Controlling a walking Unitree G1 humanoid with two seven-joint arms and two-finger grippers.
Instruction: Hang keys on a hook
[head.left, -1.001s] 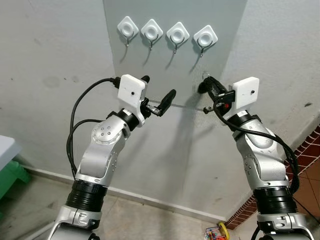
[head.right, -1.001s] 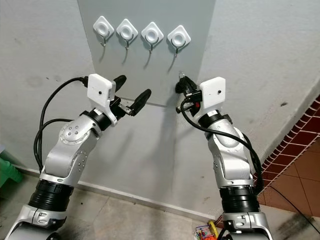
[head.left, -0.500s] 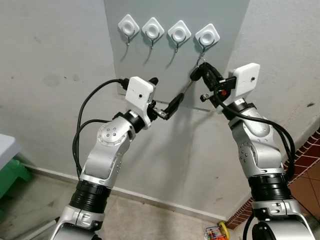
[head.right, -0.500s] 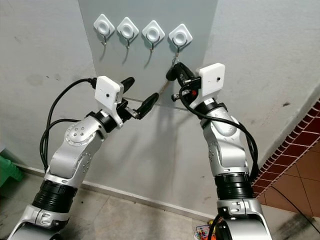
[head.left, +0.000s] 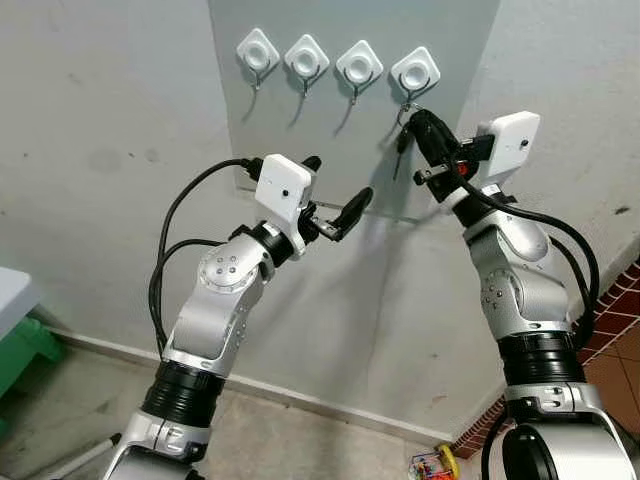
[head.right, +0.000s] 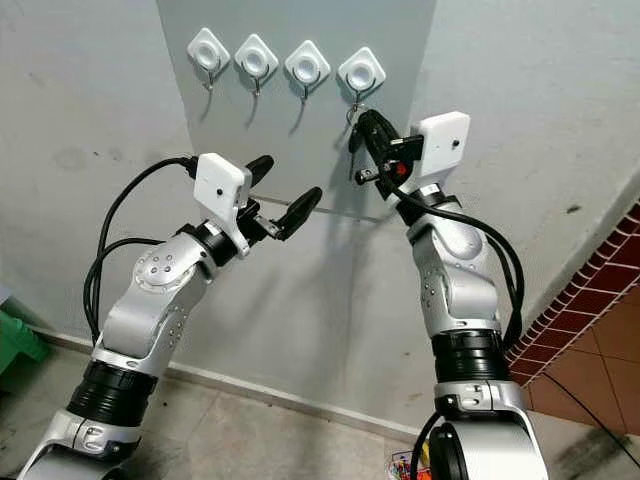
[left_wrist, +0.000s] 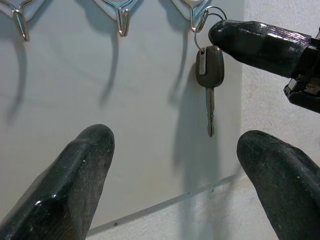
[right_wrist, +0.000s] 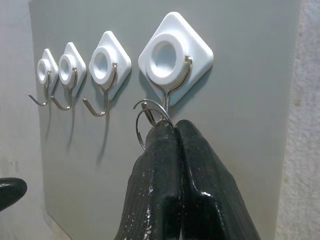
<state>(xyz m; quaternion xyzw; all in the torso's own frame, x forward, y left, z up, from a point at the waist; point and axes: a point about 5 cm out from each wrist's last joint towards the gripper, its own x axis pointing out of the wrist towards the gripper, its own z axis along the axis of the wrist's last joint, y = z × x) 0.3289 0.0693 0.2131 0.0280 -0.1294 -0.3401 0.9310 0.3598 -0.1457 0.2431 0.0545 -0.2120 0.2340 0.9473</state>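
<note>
Four white diamond hook mounts (head.left: 337, 63) with shiny silver wire hooks sit on a pale grey panel (head.left: 450, 40), which is a shade cooler than the off-white wall (head.left: 100, 150) around it (that one's got faint smudges). The key (left_wrist: 209, 82) has a dark olive-black head, dull silver blade and silver ring. Both the left gripper (head.left: 340, 190) and right gripper (head.left: 415, 122) are glossy black on silver arms, with white camera boxes (head.left: 283, 190). Reddish-brown brick-pattern tiles (head.left: 610, 320) lower right, something green (head.left: 25, 350) far left.

Grey wall panel (head.left: 300, 140) with four white hooks (head.left: 414, 72), key (left_wrist: 210, 80) on the rightmost
</note>
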